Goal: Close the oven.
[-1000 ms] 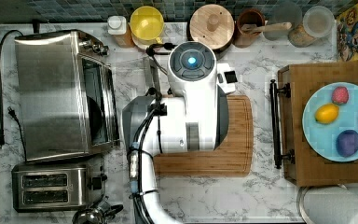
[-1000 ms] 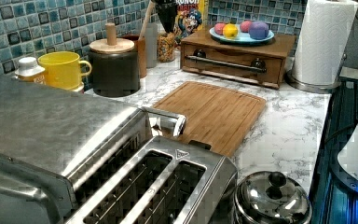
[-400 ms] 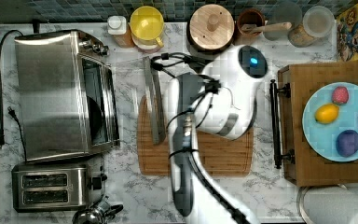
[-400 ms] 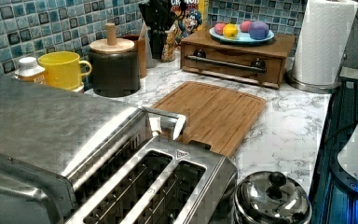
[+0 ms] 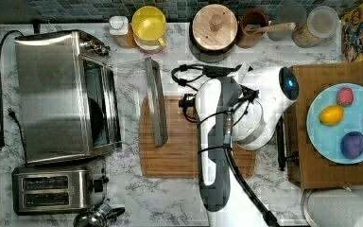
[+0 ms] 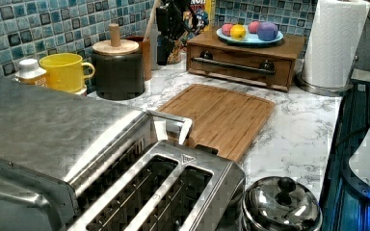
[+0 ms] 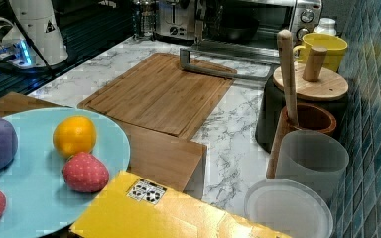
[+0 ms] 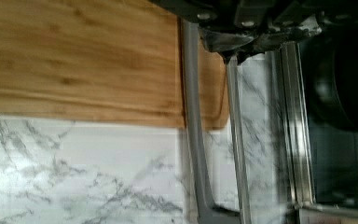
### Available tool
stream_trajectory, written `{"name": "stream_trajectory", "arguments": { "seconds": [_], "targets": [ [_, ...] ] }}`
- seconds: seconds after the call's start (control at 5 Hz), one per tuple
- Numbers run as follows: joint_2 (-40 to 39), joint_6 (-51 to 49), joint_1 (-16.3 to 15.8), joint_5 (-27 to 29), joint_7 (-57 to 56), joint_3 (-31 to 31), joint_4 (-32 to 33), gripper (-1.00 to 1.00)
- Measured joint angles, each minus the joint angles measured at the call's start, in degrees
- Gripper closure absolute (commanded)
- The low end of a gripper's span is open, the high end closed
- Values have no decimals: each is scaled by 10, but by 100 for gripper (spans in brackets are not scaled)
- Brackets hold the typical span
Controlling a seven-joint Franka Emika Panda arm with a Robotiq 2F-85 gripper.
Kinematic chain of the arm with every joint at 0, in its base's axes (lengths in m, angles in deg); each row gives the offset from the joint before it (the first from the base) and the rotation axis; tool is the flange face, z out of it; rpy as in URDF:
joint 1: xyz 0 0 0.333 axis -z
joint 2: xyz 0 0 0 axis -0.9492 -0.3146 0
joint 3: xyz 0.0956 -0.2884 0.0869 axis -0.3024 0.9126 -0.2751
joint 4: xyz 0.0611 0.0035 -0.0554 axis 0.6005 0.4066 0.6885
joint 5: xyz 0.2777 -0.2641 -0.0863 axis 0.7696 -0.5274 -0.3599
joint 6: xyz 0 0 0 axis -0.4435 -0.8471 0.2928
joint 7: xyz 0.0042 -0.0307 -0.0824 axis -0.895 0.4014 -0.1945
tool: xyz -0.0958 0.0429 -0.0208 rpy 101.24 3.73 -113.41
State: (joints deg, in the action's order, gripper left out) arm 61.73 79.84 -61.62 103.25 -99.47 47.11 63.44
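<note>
Oven [image 5: 66, 94] door open (lying flat), handle [image 5: 155, 101] over cutting board [image 5: 179, 151]

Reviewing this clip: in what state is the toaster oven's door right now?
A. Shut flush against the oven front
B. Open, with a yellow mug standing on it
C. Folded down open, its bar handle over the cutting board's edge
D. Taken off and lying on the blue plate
C: in the top view the toaster oven has its glass door down flat, bar handle over the cutting board edge.
</note>
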Motion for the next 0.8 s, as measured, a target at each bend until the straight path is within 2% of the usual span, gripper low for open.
{"name": "stream_trajectory", "arguments": {
  "seconds": [0.4,0.8],
  "targets": [
    [-36,43,3,19,-32,-23,2,100],
    [-131,53,4,70,-88,-46,-31,100]
  ]
}}
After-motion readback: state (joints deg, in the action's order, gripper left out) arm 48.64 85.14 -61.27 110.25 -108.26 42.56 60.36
